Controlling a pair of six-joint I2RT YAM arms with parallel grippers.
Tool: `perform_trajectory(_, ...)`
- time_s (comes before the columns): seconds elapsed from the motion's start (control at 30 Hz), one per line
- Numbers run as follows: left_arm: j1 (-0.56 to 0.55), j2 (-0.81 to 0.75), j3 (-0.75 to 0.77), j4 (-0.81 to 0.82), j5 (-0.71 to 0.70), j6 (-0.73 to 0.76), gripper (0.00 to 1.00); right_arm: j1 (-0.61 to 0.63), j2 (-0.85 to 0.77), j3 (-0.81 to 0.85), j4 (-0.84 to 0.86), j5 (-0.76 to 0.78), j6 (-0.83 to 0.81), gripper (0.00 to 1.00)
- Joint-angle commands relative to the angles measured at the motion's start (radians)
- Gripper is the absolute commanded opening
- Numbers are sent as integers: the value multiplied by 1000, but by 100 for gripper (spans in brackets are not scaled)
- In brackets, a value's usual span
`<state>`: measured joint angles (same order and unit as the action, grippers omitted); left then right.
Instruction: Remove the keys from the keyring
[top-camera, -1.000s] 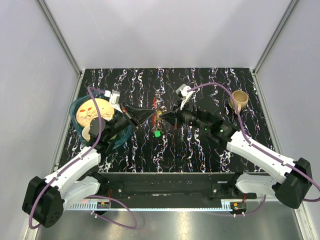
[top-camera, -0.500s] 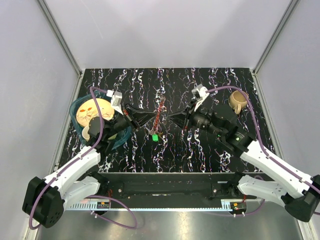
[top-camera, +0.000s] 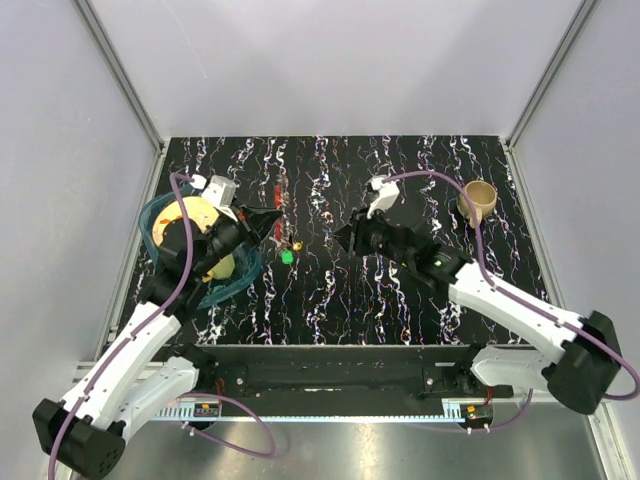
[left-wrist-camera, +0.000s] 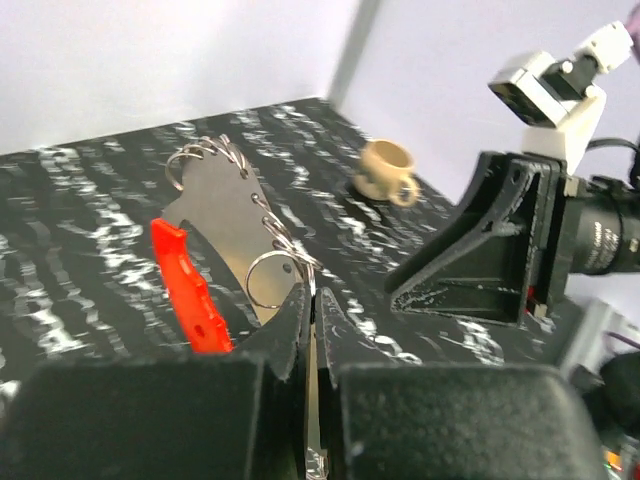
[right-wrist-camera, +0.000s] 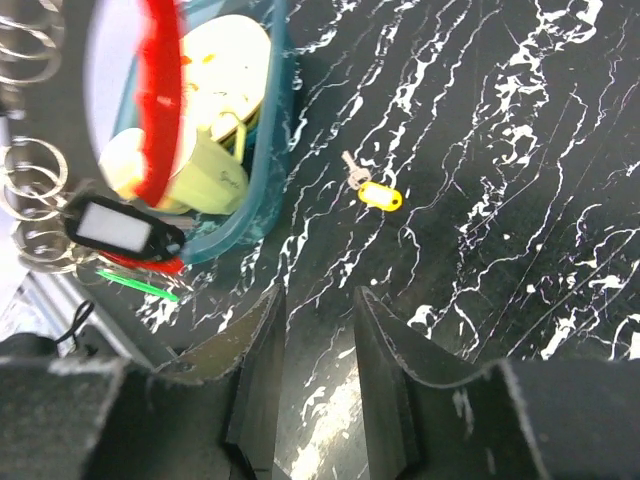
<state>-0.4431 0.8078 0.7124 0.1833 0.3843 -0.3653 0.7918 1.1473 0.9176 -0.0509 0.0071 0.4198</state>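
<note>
— How does the left gripper (left-wrist-camera: 310, 305) stand?

— It is clenched. Its two black fingers (left-wrist-camera: 280, 332) pinch the lower edge of the keyring (left-wrist-camera: 215, 210). That is a flat grey metal piece with wire loops along its rim and a bright red piece (left-wrist-camera: 190, 290) on its left side. In the wrist view it rises above the jaws, with the table (top-camera: 400, 170) behind it.

— And the right gripper (right-wrist-camera: 320, 305)?

— It is released. Its fingers (right-wrist-camera: 400, 370) are apart and nothing is between them. Seen from above, it sits to the right of the keyring and apart from it, with its tips pointing left.

— Where are the keys (top-camera: 298, 244)?

— One lies loose on the black marbled table, on the near side of the keyring. It is a yellow-headed key (right-wrist-camera: 377, 195). A green-headed key (top-camera: 286, 257) still hangs from the keyring.

— What lies further out?

— A teal basket (top-camera: 150, 215) holding pale yellow items sits at the left, partly under the left arm. A tan mug (top-camera: 480, 200) stands upright at the far right, well apart from both grippers.
</note>
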Motion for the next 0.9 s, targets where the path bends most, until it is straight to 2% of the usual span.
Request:
perform_trajectory(0.0,7,-54,70,-201,-264,152,0,-17,141,55,103,82,45,41)
perform_trajectory(0.17,9,-116,41,-237,-380,173,0,-35,395,133,239,-48,21,50)
perform_trajectory(0.37,9,-208,-10,-229,-487,195,0,-46,665,334,244,-154,-84,48)
perform_trajectory(0.57,7,-246,-21,-232,-499,229,0,-49,839,451,261,-168,-98,49)
perform_trajectory(0.73,7,-283,-44,-220,-515,235,0,-46,931,506,306,-245,-87,48)
perform_trajectory(0.87,7,-285,-53,-203,-510,232,0,-45,1018,584,267,-236,-81,48)
